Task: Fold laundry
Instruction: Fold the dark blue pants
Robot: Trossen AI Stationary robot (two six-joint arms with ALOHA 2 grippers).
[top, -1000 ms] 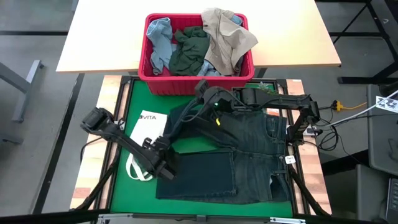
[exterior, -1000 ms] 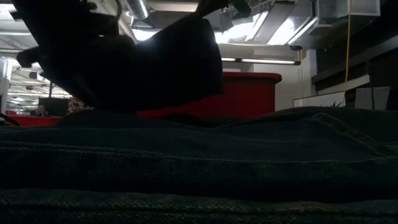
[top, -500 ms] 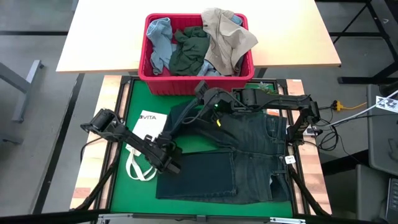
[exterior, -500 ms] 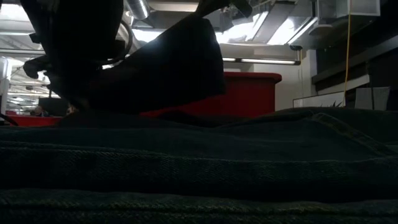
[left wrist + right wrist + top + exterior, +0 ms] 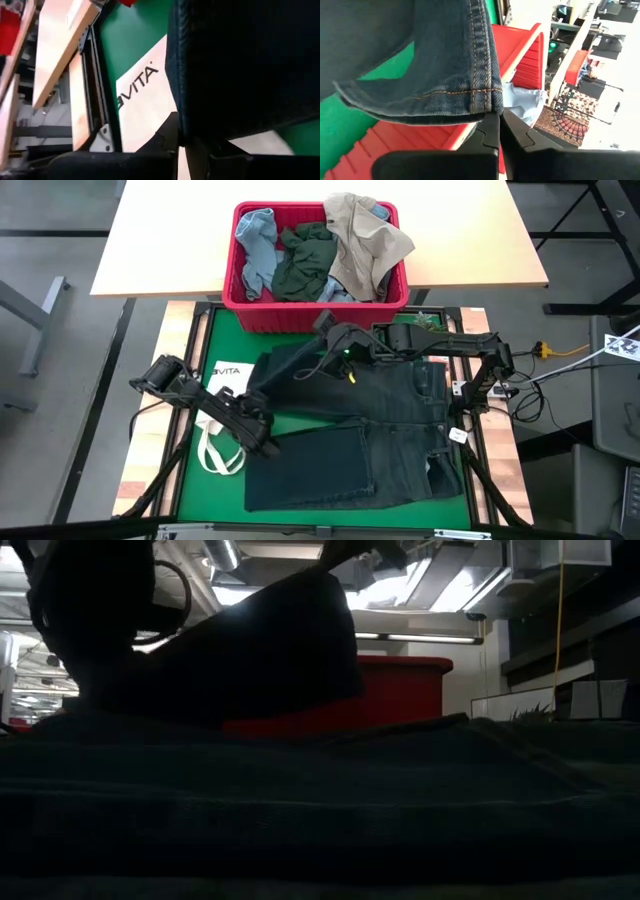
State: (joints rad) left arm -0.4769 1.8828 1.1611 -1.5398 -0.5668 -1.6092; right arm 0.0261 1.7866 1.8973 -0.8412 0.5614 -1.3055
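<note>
Left fingers (image 5: 192,150): clenched on the edge of the jeans (image 5: 370,430), gripping the dark denim at the side of the leg nearest the left arm. Left gripper (image 5: 258,442) sits low over the green mat (image 5: 225,345), where the jeans overlap the white tote bag (image 5: 225,385). Black lettering on the bag shows just beside the pinched cloth in the left wrist view.

Right fingers (image 5: 492,135): clenched on the stitched hem of the jeans, with the denim draping away from the grip. Right gripper (image 5: 322,328) holds that hem raised near the far edge of the mat, just in front of the red basket (image 5: 240,305). From there a lifted fold of denim slopes down towards the left gripper.

The rest of the jeans lies spread across the mat, waistband towards the right arm's side, a white tag (image 5: 456,434) at that edge.

Basket stands on the pale worktop (image 5: 160,240) beyond the mat. In it: a light blue piece (image 5: 255,240), a dark green piece (image 5: 305,260), and a beige piece (image 5: 365,235) hanging partly over the rim.

Low view: mostly dark denim in front, with the lifted fold and the red basket behind it.
</note>
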